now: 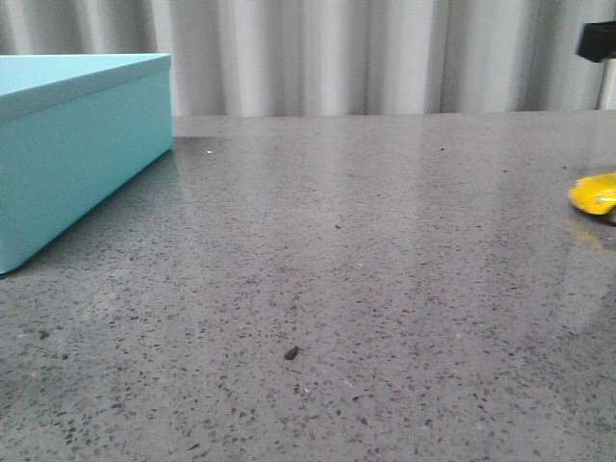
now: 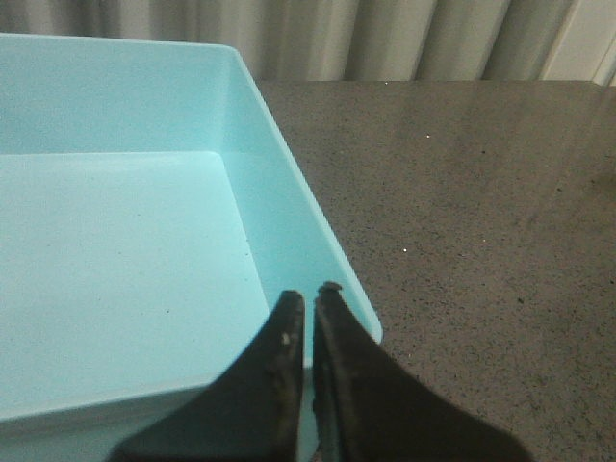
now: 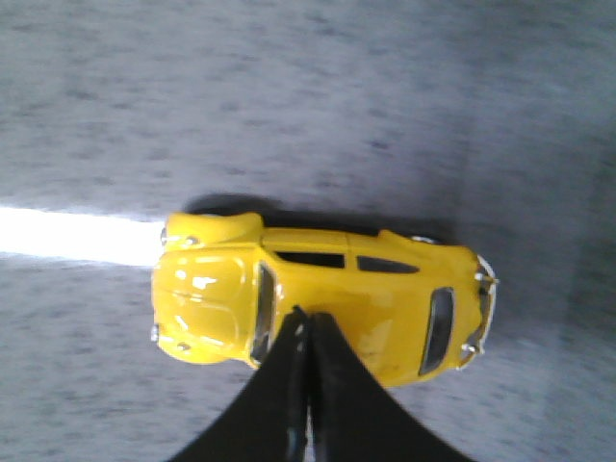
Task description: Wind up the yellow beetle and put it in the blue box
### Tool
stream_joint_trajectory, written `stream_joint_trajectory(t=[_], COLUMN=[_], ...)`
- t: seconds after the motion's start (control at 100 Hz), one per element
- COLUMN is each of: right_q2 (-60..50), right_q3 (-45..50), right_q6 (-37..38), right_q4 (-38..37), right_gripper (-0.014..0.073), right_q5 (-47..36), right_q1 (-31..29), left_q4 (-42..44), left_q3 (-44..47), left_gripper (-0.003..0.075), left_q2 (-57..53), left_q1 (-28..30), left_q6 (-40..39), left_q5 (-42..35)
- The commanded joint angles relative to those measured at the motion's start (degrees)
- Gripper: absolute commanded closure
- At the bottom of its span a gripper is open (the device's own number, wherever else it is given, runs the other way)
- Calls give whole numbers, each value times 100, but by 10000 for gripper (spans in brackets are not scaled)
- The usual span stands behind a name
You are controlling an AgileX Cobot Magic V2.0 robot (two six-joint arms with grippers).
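Observation:
The yellow beetle (image 3: 322,298) stands on the grey table, seen from above in the right wrist view. It also shows at the far right edge of the front view (image 1: 595,192). My right gripper (image 3: 306,316) is shut, its tips together over the beetle's roof behind the windscreen. It holds nothing, and I cannot tell whether it touches the roof. The blue box (image 1: 67,154) stands at the back left. In the left wrist view the blue box (image 2: 125,260) is open and empty inside. My left gripper (image 2: 308,296) is shut and empty above the box's near corner.
The speckled grey table (image 1: 337,289) stretches between box and beetle. A small dark speck (image 1: 291,353) lies near its front. A black part on a metal post (image 1: 601,48) shows at the top right. A pleated grey curtain hangs behind.

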Motion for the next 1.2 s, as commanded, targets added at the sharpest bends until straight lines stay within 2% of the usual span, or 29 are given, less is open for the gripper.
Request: stream_joint_trajectory(t=[0.0,0.11,0.25,0.37,0.52,0.68,0.78,1.08,1.19], right_q2=[-37,-37,-61,-346,-1142,-1879,-2279,-3138,-3379], right_q3=[-74,-74,-84,-257,-1062,-2133,-2466,-2471,-2458], right_q6=[107,260,260,104,-665,-668,-668,-668,-668], right_q4=[-540,-955,-981,-519,-17,-17,-4,-4,-4], right_gripper=[645,645,645,645,645,645,645,645,645], right_q5=[2,120,-8,-468,-637,-436,-436,-296,-334], right_q1=[-319,-548,-598,-447,5,380,453,505,701], left_q4=[-89,-89,-89,-89,-89,-89,-89,-89,-77], left_q3=[-161,-161,-161,-161,-161,-161,-161,-161,-161], left_gripper=[741,741,741,741,741,741,741,741,741], left_q2=[59,59,59,59,59,59,59,59,59], left_q1=[-45,-45,-45,-45,-45,-45,-45,-45,-45], left_q6=[-6,-6,-6,-6,-6,-6,-6,-6,120], left_q5=[-329,-329,-329,-329,-329,-329,-329,-329,-329])
